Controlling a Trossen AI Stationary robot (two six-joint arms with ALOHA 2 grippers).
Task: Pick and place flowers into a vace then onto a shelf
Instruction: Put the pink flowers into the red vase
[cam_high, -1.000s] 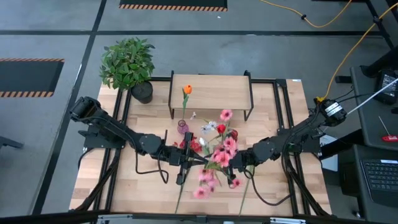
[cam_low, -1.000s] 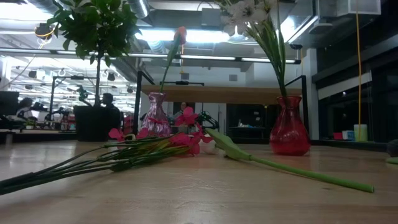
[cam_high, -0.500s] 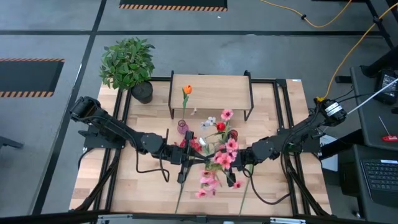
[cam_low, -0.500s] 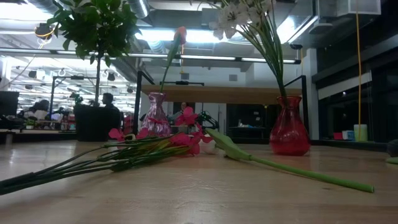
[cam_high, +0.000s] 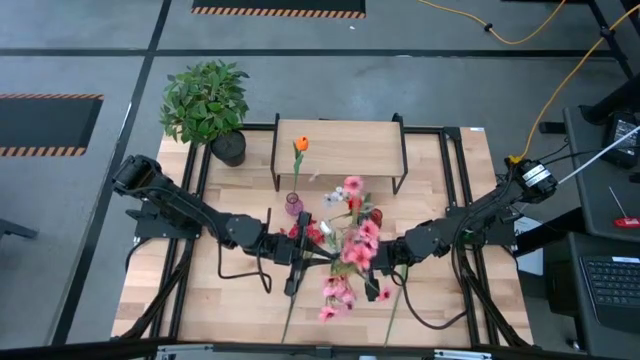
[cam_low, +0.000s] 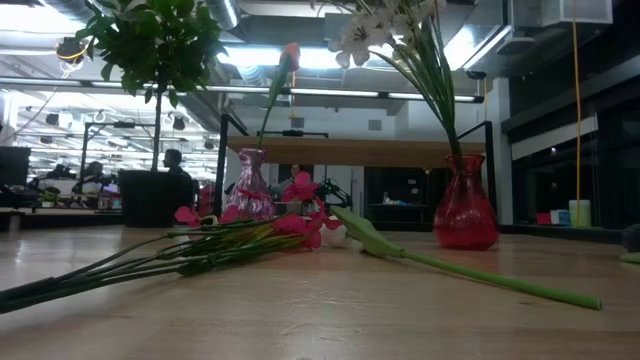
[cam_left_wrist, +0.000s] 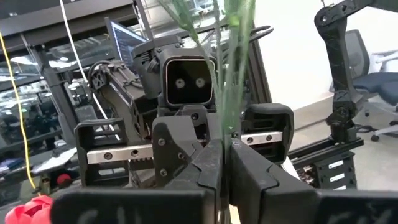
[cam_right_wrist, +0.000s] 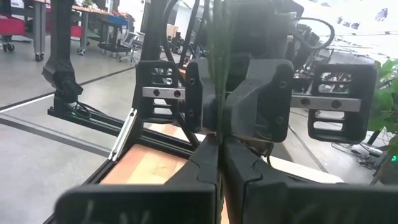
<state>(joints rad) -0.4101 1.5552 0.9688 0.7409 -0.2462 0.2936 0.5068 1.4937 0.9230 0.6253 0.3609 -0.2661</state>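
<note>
On my far left stands the bushy potted plant, its black pot at the counter's back corner, clear of my arms. Next comes the left claw near the counter's middle; its wrist view shows the fingers pressed together on thin green stems, so I read it as closed on the flowers. A small pink vase sits just behind it with a single orange flower standing in it, the bloom reaching up in front of the shelf.

The shelf sits at the back centre of the counter, light wood on black legs, with nothing resting on its top that I can see. In front of it the flowers crowd the middle — pink and red blooms bunched between the two claws, with a few long stems lying flat towards the counter's front edge. From the low view, a white-bloomed cluster leans out of the red vase, and more stems sprawl across the wood in front.

The right claw faces the left one across the bunch, very close to it; its fingers are clamped shut with green stems running up between them. The two claws and the blooms hide much of the red vase from above — I can only see a bit of it.
</note>
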